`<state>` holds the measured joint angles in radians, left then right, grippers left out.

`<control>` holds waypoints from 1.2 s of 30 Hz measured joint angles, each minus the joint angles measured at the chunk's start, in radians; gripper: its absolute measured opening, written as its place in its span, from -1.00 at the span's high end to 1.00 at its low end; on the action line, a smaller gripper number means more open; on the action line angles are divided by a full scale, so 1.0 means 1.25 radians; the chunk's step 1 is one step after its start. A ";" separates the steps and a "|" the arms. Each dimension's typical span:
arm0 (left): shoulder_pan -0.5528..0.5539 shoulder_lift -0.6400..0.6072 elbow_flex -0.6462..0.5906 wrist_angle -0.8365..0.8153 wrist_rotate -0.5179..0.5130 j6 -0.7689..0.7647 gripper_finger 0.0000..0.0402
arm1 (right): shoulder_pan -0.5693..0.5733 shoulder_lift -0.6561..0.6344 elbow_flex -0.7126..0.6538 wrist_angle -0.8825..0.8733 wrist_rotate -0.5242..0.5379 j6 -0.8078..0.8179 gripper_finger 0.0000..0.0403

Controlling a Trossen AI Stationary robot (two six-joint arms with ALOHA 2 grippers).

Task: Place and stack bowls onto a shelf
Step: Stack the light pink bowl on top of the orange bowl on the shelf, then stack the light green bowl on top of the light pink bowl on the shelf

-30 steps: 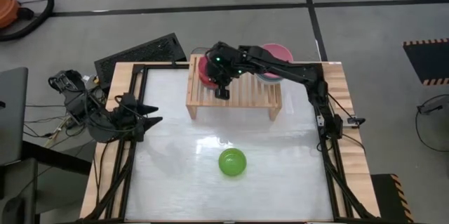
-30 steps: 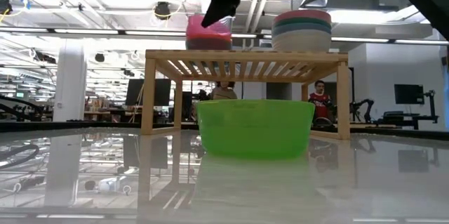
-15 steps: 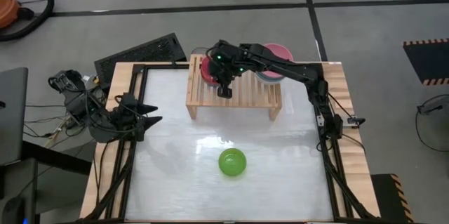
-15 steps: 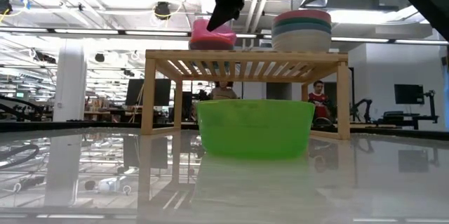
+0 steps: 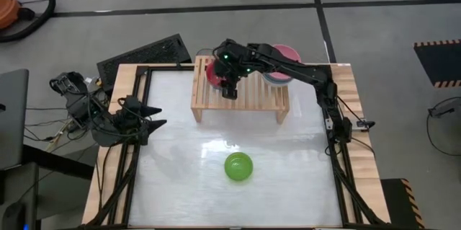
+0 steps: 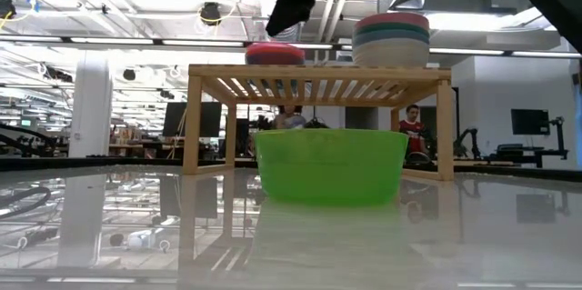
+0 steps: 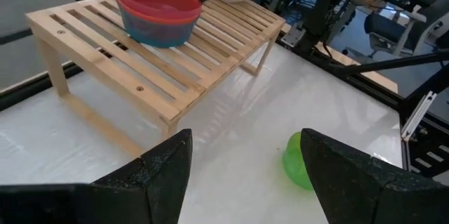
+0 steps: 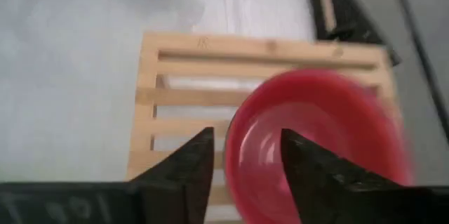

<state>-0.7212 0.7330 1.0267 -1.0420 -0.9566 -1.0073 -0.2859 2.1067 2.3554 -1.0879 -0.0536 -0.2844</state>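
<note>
There's a black keyboard point(image 5: 144, 51) just off the tabletop point(image 5: 180, 151), cables point(image 5: 68, 86) tangled nearby, and a person point(image 6: 415, 126) way back.

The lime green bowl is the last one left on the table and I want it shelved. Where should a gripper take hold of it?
Grip the lime green bowl by its rim, coming straight down from above. It sits upright and open on the table, with nothing beside it, so one finger can go inside the wall and one outside.
</note>
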 joint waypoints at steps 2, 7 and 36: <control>0.000 0.000 0.000 0.000 -0.005 0.000 -0.28 | 0.006 -0.032 -0.005 0.021 0.003 0.021 -0.03; 0.000 0.000 0.000 0.000 0.009 0.003 -0.32 | 0.053 -0.135 0.001 -0.010 0.004 0.079 -0.11; 0.000 0.001 0.000 0.003 0.048 0.023 -0.32 | 0.547 -0.069 -0.257 -0.134 0.114 0.486 -0.14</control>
<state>-0.7208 0.7337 1.0267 -1.0379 -0.8962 -0.9789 0.3977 2.0200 2.0342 -1.2554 0.0889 0.3225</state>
